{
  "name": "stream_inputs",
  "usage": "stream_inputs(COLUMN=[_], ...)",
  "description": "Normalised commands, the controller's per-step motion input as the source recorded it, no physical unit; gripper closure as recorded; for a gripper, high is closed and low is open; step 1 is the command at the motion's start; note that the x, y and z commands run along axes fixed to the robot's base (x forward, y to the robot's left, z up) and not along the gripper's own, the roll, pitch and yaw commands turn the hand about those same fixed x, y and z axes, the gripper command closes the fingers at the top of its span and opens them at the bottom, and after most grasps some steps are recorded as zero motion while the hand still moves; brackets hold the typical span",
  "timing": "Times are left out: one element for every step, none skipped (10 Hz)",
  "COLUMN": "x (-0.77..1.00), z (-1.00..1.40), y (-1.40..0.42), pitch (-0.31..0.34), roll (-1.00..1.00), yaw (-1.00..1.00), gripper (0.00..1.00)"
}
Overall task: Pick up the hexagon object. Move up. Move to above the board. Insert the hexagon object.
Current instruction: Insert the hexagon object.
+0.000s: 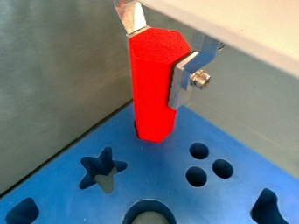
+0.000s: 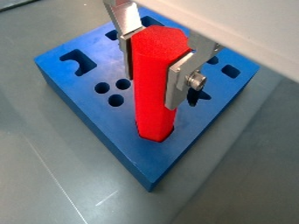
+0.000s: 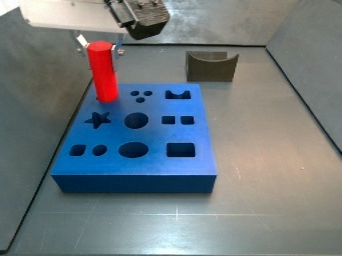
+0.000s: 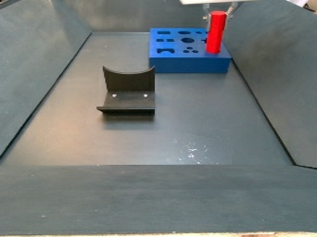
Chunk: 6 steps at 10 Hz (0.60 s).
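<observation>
The hexagon object (image 1: 152,87) is a matte red bar standing upright. Its lower end sits in a hole at a corner of the board (image 1: 158,166), a thick blue block with star, round and square holes. My gripper (image 1: 158,57) is shut on the bar's upper part, one silver finger on each side. Both wrist views show this; so the bar (image 2: 158,96), board (image 2: 70,83) and gripper (image 2: 152,61). In both side views the bar (image 3: 103,75) (image 4: 216,32) rises from the board (image 3: 134,178) (image 4: 186,63) under the gripper (image 3: 96,45) (image 4: 221,9).
The dark olive fixture (image 3: 210,66) with a curved notch stands on the grey floor apart from the board, also in a side view (image 4: 125,91). Grey walls (image 4: 37,83) enclose the floor.
</observation>
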Motion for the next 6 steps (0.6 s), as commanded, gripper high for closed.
stream_inputs(x=[-0.30, -0.15, 0.15, 0.00, 0.00, 0.00], z=[-1.00, -1.00, -1.00, 0.00, 0.00, 0.00], y=[0.00, 0.00, -0.12, 0.00, 0.00, 0.00], pitch=[-0.010, -0.004, -0.013, -0.007, -0.009, -0.013], roll=[0.00, 0.01, 0.00, 0.00, 0.00, 0.00], yaw=[0.00, 0.00, 0.00, 0.00, 0.00, 0.00], gripper=[1.00, 1.00, 1.00, 1.00, 1.00, 1.00])
